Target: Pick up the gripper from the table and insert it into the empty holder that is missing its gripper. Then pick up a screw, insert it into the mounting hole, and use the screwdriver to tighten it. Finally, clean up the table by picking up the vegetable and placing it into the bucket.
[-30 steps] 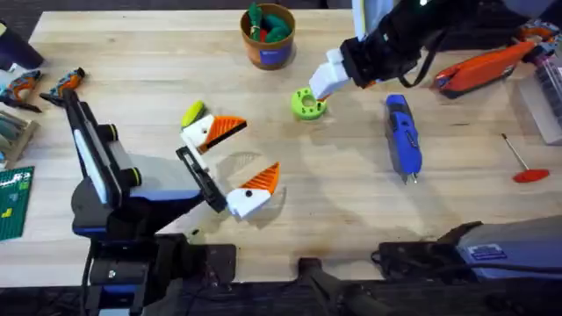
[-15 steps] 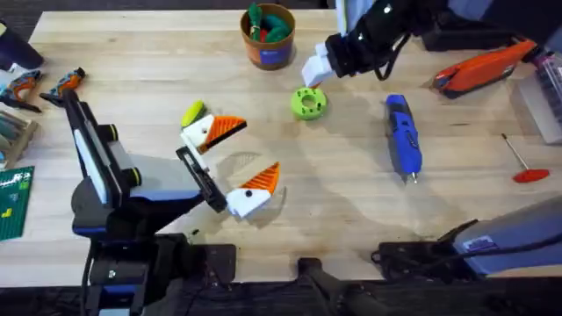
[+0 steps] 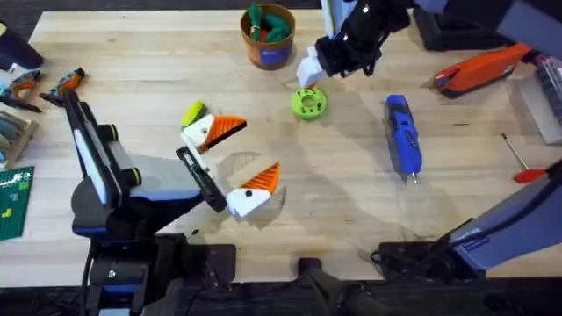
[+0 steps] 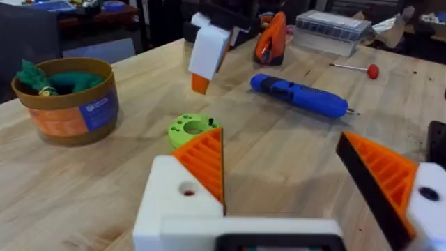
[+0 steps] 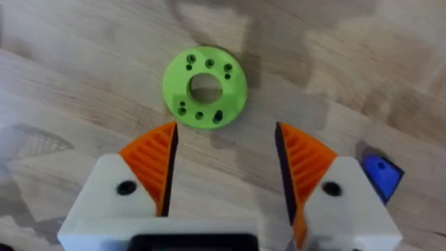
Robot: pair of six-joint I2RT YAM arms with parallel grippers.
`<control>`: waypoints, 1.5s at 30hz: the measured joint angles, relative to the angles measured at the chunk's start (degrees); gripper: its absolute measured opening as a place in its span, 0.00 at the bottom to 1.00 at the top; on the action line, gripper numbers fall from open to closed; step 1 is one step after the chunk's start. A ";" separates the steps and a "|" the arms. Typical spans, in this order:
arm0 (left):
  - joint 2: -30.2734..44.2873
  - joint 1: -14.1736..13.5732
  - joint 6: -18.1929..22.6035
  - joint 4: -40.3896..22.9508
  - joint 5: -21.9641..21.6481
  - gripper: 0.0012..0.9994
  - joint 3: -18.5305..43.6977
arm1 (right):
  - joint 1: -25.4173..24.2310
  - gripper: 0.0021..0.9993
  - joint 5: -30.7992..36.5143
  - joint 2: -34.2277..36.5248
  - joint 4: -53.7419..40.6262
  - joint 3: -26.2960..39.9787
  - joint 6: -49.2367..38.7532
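Holds the right gripper (image 5: 223, 139) wide open and empty over the lime-green holed disc (image 5: 205, 87). Finds the blue screwdriver (image 3: 402, 133) lying flat on the table near it. Probably rigid, smooth, apt to roll; best pinched across mid-barrel.

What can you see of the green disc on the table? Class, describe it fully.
The green disc is a lime-green round ring of what looks like moulded plastic, with a large centre hole and several small holes around its face. It lies flat on the wooden table, touching nothing else. It sits between the bucket and the blue screwdriver. The right hand hovers open above it, not touching it.
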 joint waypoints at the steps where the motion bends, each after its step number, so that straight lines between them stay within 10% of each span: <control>1: 0.00 0.00 0.00 0.00 0.00 0.99 0.00 | 0.15 0.76 0.01 0.43 -0.25 0.00 -0.01; 45: -0.01 0.00 0.00 0.00 0.00 0.99 0.00 | 1.53 0.29 0.20 10.39 0.34 0.00 -0.81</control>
